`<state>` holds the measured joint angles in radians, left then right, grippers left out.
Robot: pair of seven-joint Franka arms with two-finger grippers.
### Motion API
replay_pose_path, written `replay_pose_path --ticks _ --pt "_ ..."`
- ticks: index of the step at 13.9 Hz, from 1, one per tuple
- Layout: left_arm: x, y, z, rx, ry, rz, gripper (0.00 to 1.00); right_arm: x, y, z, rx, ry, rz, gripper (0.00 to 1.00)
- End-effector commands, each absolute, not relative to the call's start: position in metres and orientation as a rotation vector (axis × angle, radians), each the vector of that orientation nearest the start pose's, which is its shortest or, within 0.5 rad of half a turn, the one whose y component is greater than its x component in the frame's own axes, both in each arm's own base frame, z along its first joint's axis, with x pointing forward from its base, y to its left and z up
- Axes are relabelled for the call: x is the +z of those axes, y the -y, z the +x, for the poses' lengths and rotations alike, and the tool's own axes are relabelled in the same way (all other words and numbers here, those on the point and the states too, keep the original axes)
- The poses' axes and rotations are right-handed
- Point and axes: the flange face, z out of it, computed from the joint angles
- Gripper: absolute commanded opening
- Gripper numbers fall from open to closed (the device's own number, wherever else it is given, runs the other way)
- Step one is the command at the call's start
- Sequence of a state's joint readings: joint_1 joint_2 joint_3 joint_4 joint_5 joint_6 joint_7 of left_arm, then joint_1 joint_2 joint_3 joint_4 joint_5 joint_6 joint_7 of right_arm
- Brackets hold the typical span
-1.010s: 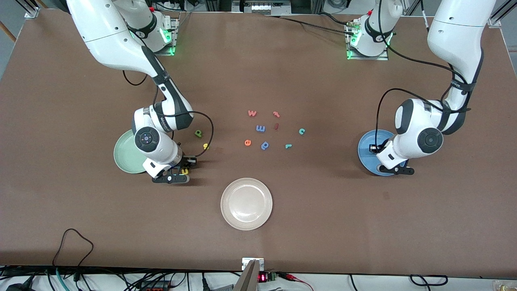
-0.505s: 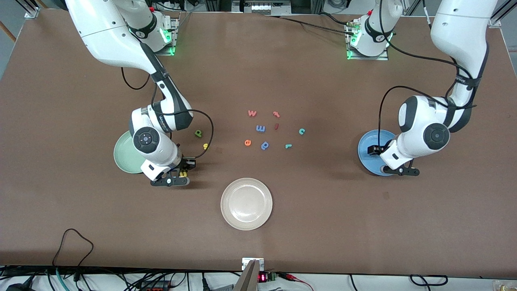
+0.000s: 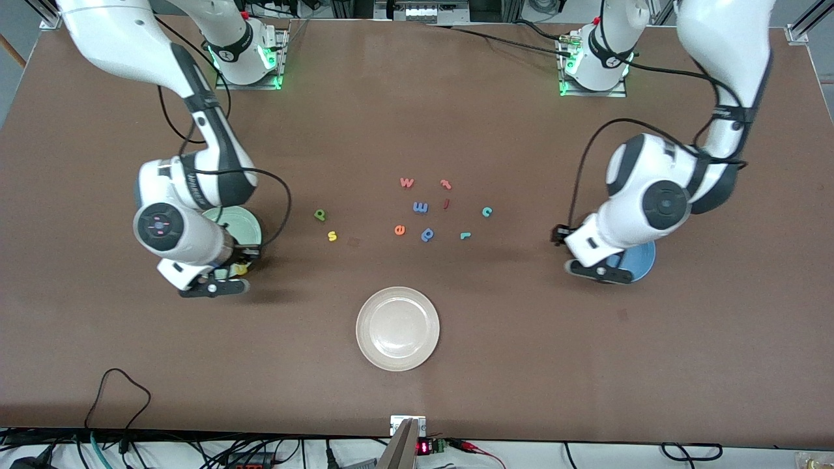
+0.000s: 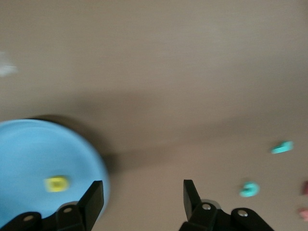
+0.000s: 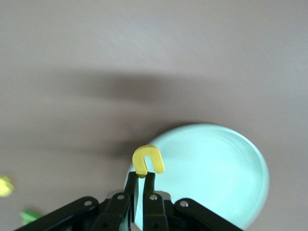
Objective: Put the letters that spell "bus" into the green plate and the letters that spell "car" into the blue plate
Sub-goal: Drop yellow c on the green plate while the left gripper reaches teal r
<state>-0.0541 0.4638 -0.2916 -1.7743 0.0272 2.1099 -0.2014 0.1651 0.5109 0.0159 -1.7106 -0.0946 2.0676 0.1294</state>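
My right gripper (image 5: 143, 179) is shut on the yellow "u" (image 5: 148, 160) and holds it up at the rim of the green plate (image 5: 211, 168), on the rim's side nearer the front camera (image 3: 240, 268). The green "b" (image 3: 320, 214) and yellow "s" (image 3: 332, 236) lie on the table beside that plate. My left gripper (image 4: 143, 192) is open and holds nothing, over the table just off the blue plate (image 4: 43, 168). A yellow "a" (image 4: 56, 183) lies in that plate. The teal "c" (image 3: 487, 211) and teal "r" (image 3: 464, 235) lie mid-table.
Other letters sit mid-table: pink "w" (image 3: 406, 182), red "t" (image 3: 445, 184), blue "m" (image 3: 420, 207), orange "e" (image 3: 399, 229), blue "p" (image 3: 427, 234). An off-white plate (image 3: 397, 329) stands nearer the front camera than the letters.
My right arm lifted the "u" off the table and carried it toward the green plate. My left gripper opened, left the "a" in the blue plate and moved toward the table's middle.
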Motion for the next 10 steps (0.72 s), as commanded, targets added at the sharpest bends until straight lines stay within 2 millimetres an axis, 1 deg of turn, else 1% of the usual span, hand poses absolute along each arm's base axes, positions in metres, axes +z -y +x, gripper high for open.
replay_pose_path --ticks 1,2,3,4,5,6,7,8,9,10 --pt "0.269 0.275 0.612 0.262 -0.195 -3.209 0.61 0.265 -0.076 0.607 0.333 0.173 -3.214 0.09" --pt "0.263 0.301 0.613 0.234 -0.232 -3.218 0.61 0.256 -0.063 0.600 0.369 0.148 -3.210 0.11" --pt "0.253 0.322 0.610 0.228 -0.298 -3.217 0.62 0.247 -0.053 0.595 0.398 0.126 -3.207 0.19" --pt "0.246 0.344 0.604 0.220 -0.367 -3.196 0.63 0.240 -0.048 0.590 0.413 0.119 -3.205 0.40" --pt "0.240 0.365 0.594 0.188 -0.473 -3.137 0.63 0.236 -0.046 0.588 0.413 0.113 -3.204 0.67" --pt "0.233 0.380 0.584 0.165 -0.549 -3.081 0.63 0.237 -0.046 0.588 0.408 0.112 -3.203 0.92" --pt "0.226 0.390 0.577 0.150 -0.608 -3.038 0.63 0.243 -0.052 0.589 0.395 0.123 -3.204 1.00" --pt "0.220 0.393 0.575 0.138 -0.650 -3.015 0.63 0.249 -0.057 0.590 0.377 0.132 -3.204 1.00" --pt "0.222 0.395 0.577 0.086 -0.673 -3.016 0.63 0.258 -0.073 0.590 0.348 0.154 -3.200 1.00" --pt "0.219 0.398 0.574 0.084 -0.684 -3.019 0.63 0.265 -0.103 0.588 0.321 0.204 -3.185 1.00"
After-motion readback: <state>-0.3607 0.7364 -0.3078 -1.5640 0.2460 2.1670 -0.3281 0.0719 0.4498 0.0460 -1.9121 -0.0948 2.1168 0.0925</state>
